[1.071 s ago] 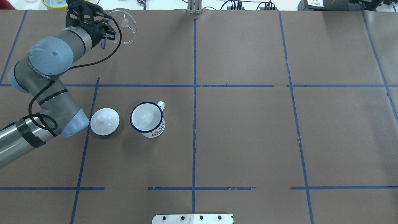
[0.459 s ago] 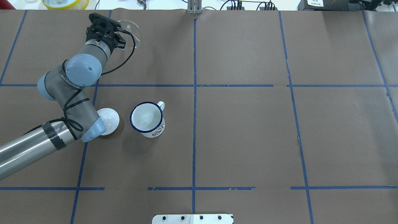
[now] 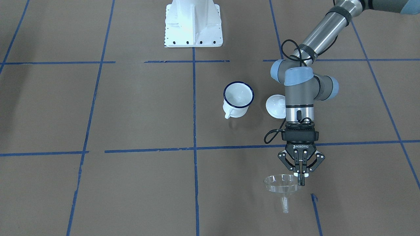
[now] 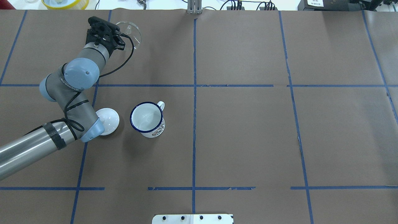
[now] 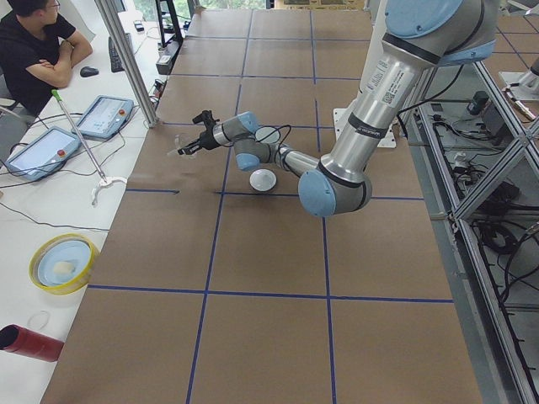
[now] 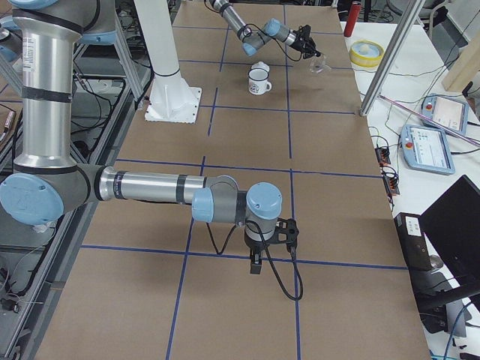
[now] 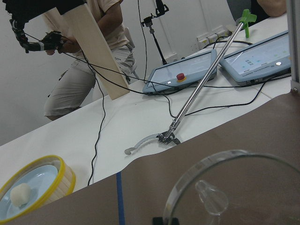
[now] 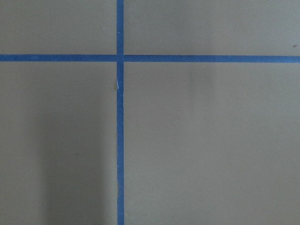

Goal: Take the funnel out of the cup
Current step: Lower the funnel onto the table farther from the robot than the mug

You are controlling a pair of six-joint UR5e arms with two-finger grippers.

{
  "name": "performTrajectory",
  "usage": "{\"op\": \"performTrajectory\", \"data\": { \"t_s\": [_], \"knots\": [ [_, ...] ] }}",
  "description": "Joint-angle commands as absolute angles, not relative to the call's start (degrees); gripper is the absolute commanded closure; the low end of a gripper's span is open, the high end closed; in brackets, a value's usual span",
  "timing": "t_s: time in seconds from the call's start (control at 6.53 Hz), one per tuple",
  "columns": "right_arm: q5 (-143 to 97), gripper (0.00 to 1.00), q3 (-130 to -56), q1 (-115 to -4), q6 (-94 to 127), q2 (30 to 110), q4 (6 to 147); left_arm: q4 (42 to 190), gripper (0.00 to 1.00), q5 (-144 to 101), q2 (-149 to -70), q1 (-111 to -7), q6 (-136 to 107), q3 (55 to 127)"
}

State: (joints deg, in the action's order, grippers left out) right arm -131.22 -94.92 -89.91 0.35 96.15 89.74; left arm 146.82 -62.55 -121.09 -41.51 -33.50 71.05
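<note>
Overhead exterior view: I read the table (image 4: 248,130) as one flat surface covered in brown paper, divided into rectangles by blue tape (image 4: 194,140) lines, with small tears along some strips. The cup (image 4: 147,117) stands upright in the left half, just left of the centre line, with nothing inside it and its handle pointing far-right. A white lid (image 4: 110,119) lies just beside it on the left, partly under the arm's elbow. The funnel (image 4: 132,29) is well apart from the cup, at the far left of the table, with its spout down. The left gripper (image 3: 301,178) pinches its rim between fingers pressed together. I cannot tell whether the spout touches the paper. The right gripper (image 6: 256,262) hangs over the right end of the table; I cannot tell its finger state. A white base plate (image 3: 193,24) sits at the near edge. Beyond the far edge runs a white bench (image 5: 50,194) carrying control tablets (image 5: 105,116), cables and a yellow dish (image 5: 61,263); a person (image 5: 34,46) sits there.
</note>
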Motion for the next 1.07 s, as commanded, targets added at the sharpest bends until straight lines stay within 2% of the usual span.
{"op": "performTrajectory", "data": {
  "t_s": [0.0,0.31,0.92],
  "knots": [
    [-131.22,0.00,-94.83,-89.91,0.35,96.15,89.74,156.06,1.00,-62.58,-117.18,-40.61,-31.99,69.79],
    [-131.22,0.00,-94.83,-89.91,0.35,96.15,89.74,159.41,1.00,-60.40,-114.63,-37.55,-32.17,70.05],
    [-131.22,0.00,-94.92,-89.91,0.35,96.15,89.74,160.49,1.00,-57.66,-114.26,-34.72,-32.69,70.14]
  ]
}}
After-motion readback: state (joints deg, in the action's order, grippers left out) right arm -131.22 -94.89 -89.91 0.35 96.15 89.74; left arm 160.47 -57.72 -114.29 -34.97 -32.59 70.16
